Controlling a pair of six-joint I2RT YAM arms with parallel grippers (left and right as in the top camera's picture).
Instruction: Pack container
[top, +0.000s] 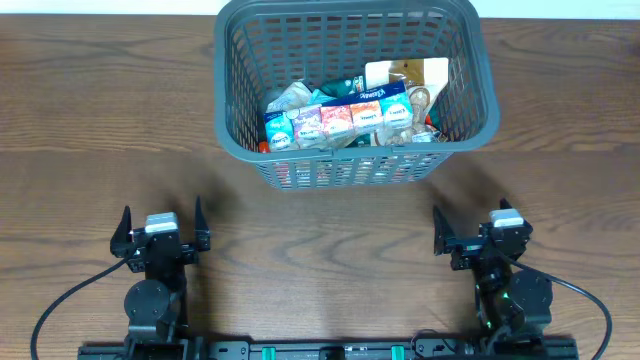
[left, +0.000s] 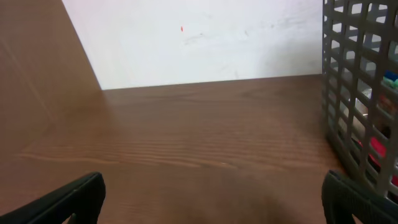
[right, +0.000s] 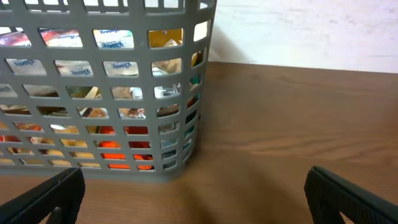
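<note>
The container (top: 350, 153), a dark grey lattice basket, stands at the far middle of the table. Inside it lie several snack packs (top: 340, 118) and wrapped items, filling its near half. My left gripper (top: 162, 215) rests near the front left, open, with nothing between its fingers. In the left wrist view the left gripper (left: 211, 193) hangs over bare wood, with the container's wall (left: 354, 93) off to the right. My right gripper (top: 478, 222) sits at the front right, also open. In the right wrist view the right gripper (right: 194, 186) faces the container's corner (right: 186, 149), well short of it.
The brown wooden table (top: 90, 120) runs out to both sides of the basket. A white wall (left: 205, 43) stands behind the table's far edge. Black cables (top: 70, 295) loop from both grippers out to the sides and down to the front edge.
</note>
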